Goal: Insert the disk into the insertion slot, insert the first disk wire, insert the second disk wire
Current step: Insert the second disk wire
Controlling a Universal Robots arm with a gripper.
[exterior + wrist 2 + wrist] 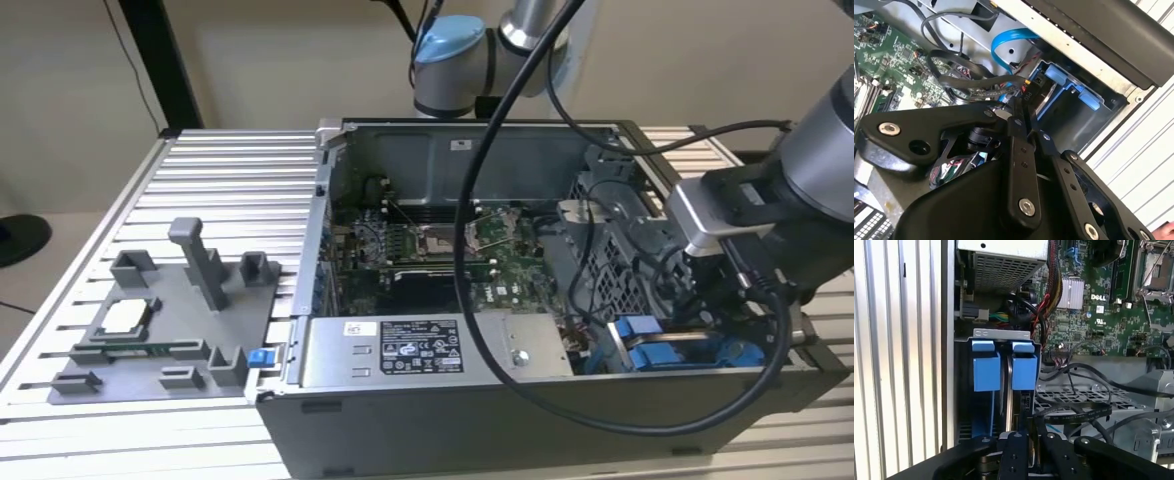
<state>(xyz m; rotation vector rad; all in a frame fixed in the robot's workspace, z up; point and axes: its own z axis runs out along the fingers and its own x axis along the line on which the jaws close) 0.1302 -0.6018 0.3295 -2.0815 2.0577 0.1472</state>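
The disk [1007,390] sits edge-on in the insertion slot [1001,333], between the two bright blue carrier tabs [986,371]. In the second wrist view the disk's silver face [1048,96] shows inside the blue frame [1074,85]. My gripper [1024,109] is shut on a black wire connector [1027,89], held right at the disk's end. The connector's flat black cable [979,80] trails back over the board. In the first wrist view my gripper [1029,430] hangs just off the disk's end. In the exterior view the arm's wrist [787,200] reaches down over the blue bay [674,350].
A light blue cable [1009,40] loops beside the bay. The perforated grey cage [1079,395] and loose black cables [1089,372] crowd one side of the slot. The power supply [400,350] and motherboard [441,250] fill the case. A grey fixture [160,320] lies at the exterior view's left.
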